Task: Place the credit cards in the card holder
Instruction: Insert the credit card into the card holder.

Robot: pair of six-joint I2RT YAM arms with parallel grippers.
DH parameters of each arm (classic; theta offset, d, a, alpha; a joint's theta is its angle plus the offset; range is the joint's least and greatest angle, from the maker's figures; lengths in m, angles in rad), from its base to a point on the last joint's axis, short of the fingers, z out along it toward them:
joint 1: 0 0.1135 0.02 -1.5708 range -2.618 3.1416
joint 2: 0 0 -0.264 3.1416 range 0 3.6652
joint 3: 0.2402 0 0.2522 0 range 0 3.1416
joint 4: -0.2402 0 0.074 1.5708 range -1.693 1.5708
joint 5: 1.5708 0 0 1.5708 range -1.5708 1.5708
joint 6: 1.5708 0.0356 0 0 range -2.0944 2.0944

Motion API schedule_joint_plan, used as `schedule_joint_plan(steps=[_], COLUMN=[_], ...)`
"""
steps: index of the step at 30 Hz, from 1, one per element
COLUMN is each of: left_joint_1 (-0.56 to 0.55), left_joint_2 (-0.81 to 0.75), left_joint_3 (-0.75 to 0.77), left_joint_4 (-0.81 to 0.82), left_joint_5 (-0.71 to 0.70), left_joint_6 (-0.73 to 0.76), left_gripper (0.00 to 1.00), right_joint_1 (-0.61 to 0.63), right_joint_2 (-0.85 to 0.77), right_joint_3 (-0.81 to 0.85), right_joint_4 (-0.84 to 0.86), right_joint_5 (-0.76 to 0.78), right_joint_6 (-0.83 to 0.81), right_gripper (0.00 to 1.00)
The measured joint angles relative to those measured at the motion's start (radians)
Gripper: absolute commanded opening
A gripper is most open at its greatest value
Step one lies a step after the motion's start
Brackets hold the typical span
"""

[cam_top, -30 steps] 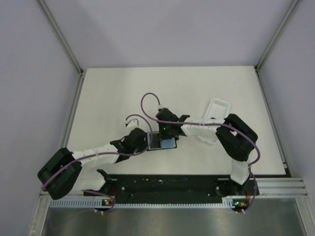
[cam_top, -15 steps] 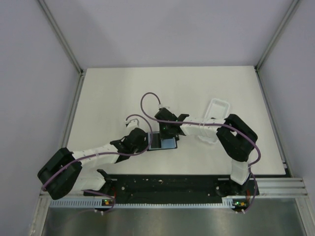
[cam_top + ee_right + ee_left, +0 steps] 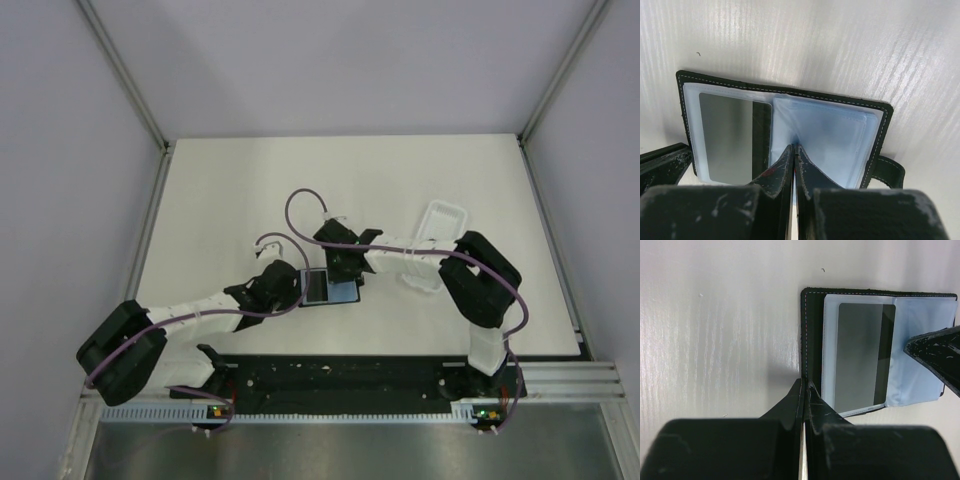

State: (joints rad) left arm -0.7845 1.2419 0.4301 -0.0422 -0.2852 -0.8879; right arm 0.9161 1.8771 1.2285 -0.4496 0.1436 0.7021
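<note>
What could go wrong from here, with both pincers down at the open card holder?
1. The right pincer, shut, presses its tip on the card holder at the blue-grey sleeve by the fold. Dragging it could crease the sleeve or shift the holder.
2. The left pincer, also shut, sits right at the holder's black edge. If it slips off, the cover may fold shut over the card already sleeved.

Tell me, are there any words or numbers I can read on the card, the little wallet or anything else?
No text can be read anywhere.
credit card: plain grey face with a dark stripe, no letters or numbers showing.
card holder: only pale stitching along its black edge, no brand name.
white tray: too small in the top view to tell any marking.
</note>
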Motion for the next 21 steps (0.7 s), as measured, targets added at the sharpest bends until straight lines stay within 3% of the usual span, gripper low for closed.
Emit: schedule_joint_plan(steps=[21], left_joint_1=[-0.002], left_joint_2=[0.004], left_joint_3=[0.008], left_joint_4=[-0.01], left_joint_5=[-0.004], left_joint_6=[0.017], left_gripper=[0.0], right_joint_1=[0.011], right_joint_2=[-0.003], right_joint_3=[0.003], right_joint_4=[-0.018], right_joint_5=[0.064], right_joint_6=[-0.014], right_gripper=[0.0])
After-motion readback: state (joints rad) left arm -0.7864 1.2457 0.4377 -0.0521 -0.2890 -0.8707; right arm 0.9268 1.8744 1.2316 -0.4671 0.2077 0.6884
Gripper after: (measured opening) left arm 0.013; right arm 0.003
